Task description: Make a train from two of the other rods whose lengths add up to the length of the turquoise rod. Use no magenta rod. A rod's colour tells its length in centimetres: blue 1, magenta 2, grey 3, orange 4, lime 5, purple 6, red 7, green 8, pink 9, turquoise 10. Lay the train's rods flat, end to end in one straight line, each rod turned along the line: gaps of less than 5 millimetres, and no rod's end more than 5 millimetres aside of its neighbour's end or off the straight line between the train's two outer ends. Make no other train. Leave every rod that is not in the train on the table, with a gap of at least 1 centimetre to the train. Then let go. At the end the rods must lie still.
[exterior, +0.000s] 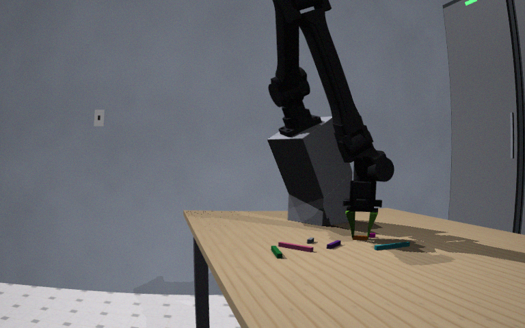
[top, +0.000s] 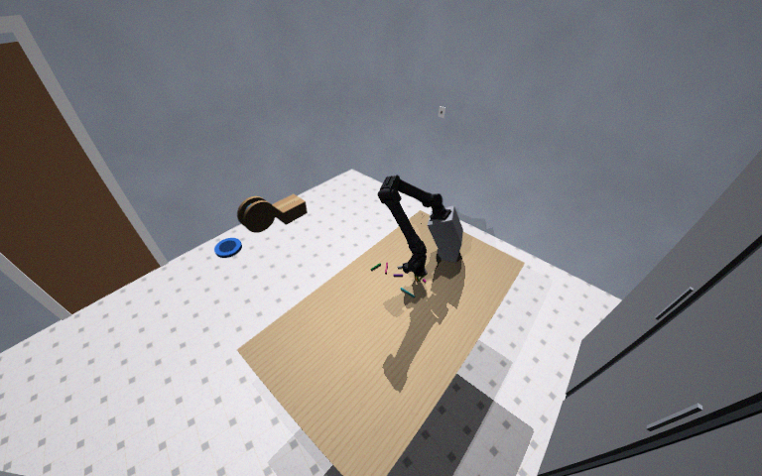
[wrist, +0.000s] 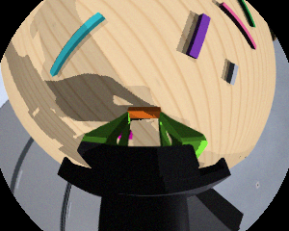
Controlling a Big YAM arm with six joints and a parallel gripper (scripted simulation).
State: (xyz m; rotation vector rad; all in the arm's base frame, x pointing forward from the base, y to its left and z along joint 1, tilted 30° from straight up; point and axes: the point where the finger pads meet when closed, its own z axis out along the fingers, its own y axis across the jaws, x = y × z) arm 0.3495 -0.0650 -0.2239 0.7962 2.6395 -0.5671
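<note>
My gripper [exterior: 360, 236] [wrist: 144, 115] is shut on the orange rod [exterior: 359, 238] [wrist: 144, 113], with one fingertip at each end. The rod lies level, at or just above the table; I cannot tell which. The purple rod [top: 397, 275] [exterior: 333, 244] [wrist: 198, 37] lies flat, apart from the orange one and turned differently. The turquoise rod [top: 407, 293] [exterior: 392, 245] [wrist: 74, 42] lies alone on the other side. The short magenta rod [exterior: 372, 235] [wrist: 130, 137] lies close behind the fingers, nearer the arm's base. In the top view the arm mostly hides the orange rod.
The small grey rod [exterior: 310, 240] [wrist: 232, 72] lies beyond the purple one. The pink rod [top: 386, 268] [exterior: 295, 247] [wrist: 241, 27] and the green rod [top: 375, 267] [exterior: 276, 251] lie farther out, toward the table's [top: 315, 341] edge. The arm's grey pedestal [exterior: 303, 170] stands behind.
</note>
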